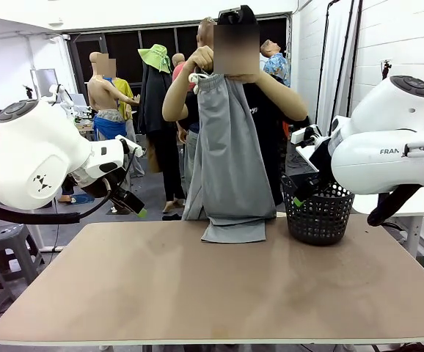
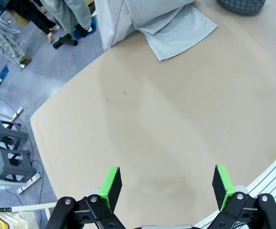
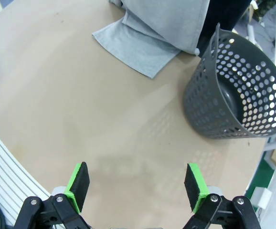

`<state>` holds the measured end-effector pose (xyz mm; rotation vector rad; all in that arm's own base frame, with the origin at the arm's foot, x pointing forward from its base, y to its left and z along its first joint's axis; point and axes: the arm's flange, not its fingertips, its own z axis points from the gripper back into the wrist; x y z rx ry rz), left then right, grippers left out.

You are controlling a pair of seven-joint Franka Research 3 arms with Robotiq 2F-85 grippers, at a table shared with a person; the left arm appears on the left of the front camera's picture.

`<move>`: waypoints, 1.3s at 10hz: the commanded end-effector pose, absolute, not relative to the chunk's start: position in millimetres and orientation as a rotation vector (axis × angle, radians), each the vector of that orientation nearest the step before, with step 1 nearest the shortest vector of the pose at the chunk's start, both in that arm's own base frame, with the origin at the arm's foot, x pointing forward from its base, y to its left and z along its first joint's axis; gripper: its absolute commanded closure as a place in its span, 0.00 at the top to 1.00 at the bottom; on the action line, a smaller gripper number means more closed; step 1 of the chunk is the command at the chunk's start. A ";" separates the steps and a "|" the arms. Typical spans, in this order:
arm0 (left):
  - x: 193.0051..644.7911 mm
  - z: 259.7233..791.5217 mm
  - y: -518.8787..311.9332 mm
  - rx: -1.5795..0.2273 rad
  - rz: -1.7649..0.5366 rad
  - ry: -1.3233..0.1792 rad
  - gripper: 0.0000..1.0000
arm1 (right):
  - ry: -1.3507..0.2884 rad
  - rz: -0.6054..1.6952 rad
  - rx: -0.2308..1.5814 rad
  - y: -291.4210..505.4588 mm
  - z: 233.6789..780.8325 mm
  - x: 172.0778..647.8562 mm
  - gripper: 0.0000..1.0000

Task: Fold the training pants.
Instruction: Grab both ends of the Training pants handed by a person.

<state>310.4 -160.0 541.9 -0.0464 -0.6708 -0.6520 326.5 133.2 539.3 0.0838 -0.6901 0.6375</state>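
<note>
Currently both grippers hang above the near part of the table, clear of any cloth. The left gripper (image 2: pixel 167 185) has its green pads spread wide with nothing between them, and the right gripper (image 3: pixel 137 183) is likewise spread and empty. The table (image 1: pixel 212 293) is a flat, matt, tan board with rounded corners, and its bare surface should let fabric slide without snagging. At the far edge the pants (image 1: pixel 228 147) hang upright, held up by a person with both hands (image 1: pixel 201 60) at the waistband. The leg ends (image 1: pixel 234 232) lie flat on the table, just beside the basket (image 1: pixel 319 214), on its left. The step in hand appears to be laying out, since the garment must lie flat before any fold. To do it well, wait until the cloth is lowered. Then take it at two well-separated points on an edge, pinch all layers, and draw it taut and low over the board so that no crease is trapped. Keep the right arm clear of the basket. The pants are light grey soft jersey, limp, draping in long vertical folds, with a white drawstring (image 1: pixel 195 76) at the gathered top. The basket is a black, rigid, perforated tub, wider at the rim.
</note>
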 end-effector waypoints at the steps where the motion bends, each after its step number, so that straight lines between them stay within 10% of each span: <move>1: 311.5 540.6 -159.0 -0.061 -0.662 -0.665 1.00 | -0.697 0.635 0.085 132.5 539.7 327.4 1.00; 13: 311.5 540.6 -159.0 -0.061 -0.662 -0.665 1.00 | -0.697 0.635 0.085 132.5 539.7 327.4 1.00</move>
